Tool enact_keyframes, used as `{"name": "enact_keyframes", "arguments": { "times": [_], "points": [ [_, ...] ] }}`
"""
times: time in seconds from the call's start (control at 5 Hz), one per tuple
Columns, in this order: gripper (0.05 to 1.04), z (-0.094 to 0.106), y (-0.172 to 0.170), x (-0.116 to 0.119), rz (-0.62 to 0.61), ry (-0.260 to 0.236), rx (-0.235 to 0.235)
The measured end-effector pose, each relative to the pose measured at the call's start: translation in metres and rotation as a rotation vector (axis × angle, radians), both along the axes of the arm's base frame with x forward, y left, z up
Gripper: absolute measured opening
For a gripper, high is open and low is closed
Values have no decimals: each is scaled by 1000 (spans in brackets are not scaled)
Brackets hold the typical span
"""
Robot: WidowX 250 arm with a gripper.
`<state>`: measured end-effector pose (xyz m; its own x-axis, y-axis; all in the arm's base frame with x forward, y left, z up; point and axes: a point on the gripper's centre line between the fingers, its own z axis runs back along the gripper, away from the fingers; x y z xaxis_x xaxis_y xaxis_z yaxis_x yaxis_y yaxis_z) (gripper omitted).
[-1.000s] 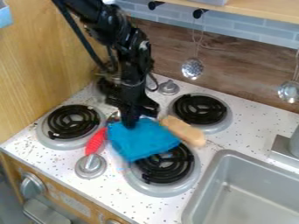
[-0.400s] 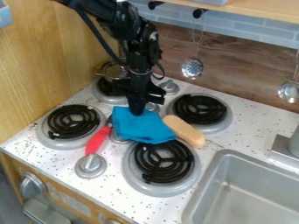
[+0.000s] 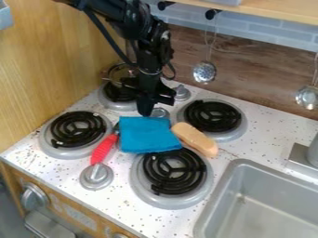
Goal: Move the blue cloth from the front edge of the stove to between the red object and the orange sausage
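Squarish blue cloth (image 3: 148, 135) lies by black claw (image 3: 146, 112), opening and grip unclear.
A pot (image 3: 118, 73) sits on a rear burner (image 3: 119, 105).

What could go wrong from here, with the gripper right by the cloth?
Moving the blue cloth could drag the tan piece or red-handled utensil lying against its sides. Its near edge reaches a burner, so it might snag. The gripper hangs at the far edge and could rumple it.
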<state>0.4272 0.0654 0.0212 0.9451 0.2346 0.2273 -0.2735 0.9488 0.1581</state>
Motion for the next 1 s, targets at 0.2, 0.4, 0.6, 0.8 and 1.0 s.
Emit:
{"name": "enact_keyframes", "arguments": {
  "times": [0.2, 0.4, 0.6, 0.8, 1.0],
  "points": [
    [69, -11, 0, -9, -23, 25, 5],
    [87, -16, -4, -31, -65, 48, -2],
    [248, -2, -12, -48, -127, 50, -32],
    [517, 21, -19, -60, -198, -18, -48],
    [826, 44, -25, -64, -230, -84, -67]
  ]
}}
